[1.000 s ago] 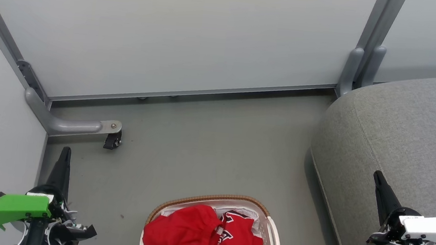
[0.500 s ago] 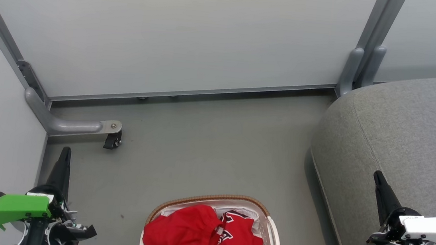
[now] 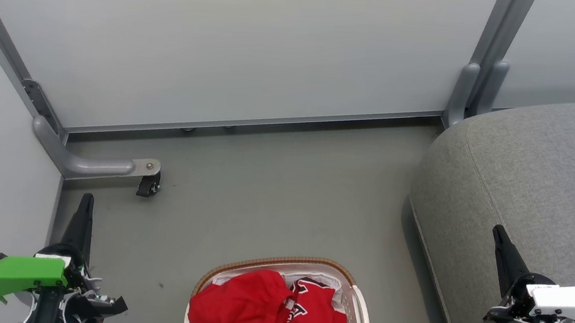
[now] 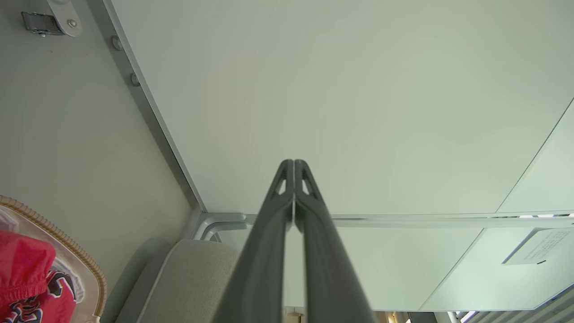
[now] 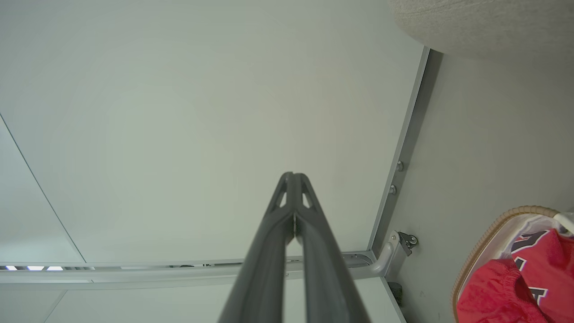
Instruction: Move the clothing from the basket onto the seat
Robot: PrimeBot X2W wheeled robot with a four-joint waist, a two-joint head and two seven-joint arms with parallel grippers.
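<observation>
Red clothing (image 3: 265, 310) with white trim and dark lettering is heaped in the white basket (image 3: 358, 300) with a brown rim, at the bottom middle of the head view. The grey seat (image 3: 539, 180) rises to the right of the basket. My left gripper (image 3: 86, 200) is at the lower left over the floor, shut and empty, well left of the basket. My right gripper (image 3: 498, 232) stands at the lower right in front of the seat, shut and empty. The wrist views show the clothing (image 4: 22, 278) (image 5: 515, 287), the basket rim (image 4: 67, 242) (image 5: 484, 237), both shut grippers (image 4: 293, 163) (image 5: 292, 176) and the seat (image 4: 193, 278) (image 5: 484, 22).
Pale partition panels (image 3: 236, 35) stand behind and to the left, on grey metal frames. A curved metal foot with a black caster (image 3: 148, 185) juts onto the grey floor (image 3: 285, 182) at the left. Open floor lies between basket and panels.
</observation>
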